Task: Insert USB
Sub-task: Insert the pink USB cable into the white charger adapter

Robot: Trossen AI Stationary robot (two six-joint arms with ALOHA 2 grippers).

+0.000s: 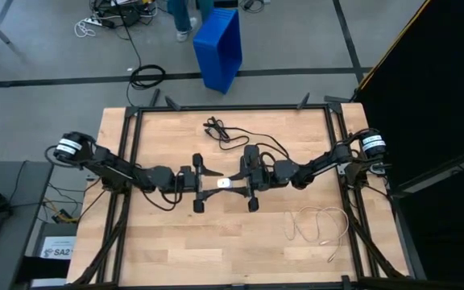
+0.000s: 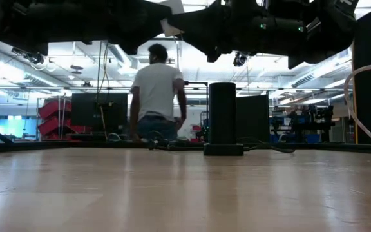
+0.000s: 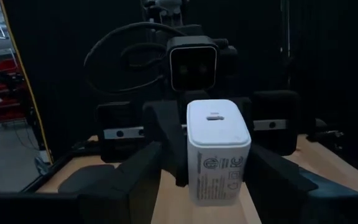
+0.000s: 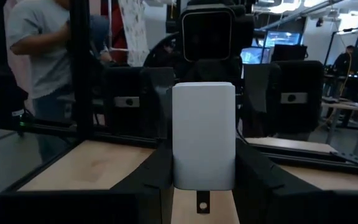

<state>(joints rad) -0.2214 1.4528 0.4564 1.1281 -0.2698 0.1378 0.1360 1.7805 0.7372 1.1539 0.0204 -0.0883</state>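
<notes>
White charger block (image 1: 224,183) is held up off the wooden table (image 1: 167,242), over its middle, between both grippers. Left gripper (image 1: 197,184) is part open around one end of it; USB port faces up. Right gripper (image 1: 250,187) clamps the other end. White cable (image 1: 319,226) lies loose near the table's front right corner, black cable (image 1: 230,134) nearer the back edge. Person (image 2: 156,96) stands beyond the table.

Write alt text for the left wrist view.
A white charger block with a USB-C port on its top face is held upright in mid-air between dark gripper fingers. Behind it the other arm's wrist camera faces the viewer, above a wooden table.
</notes>
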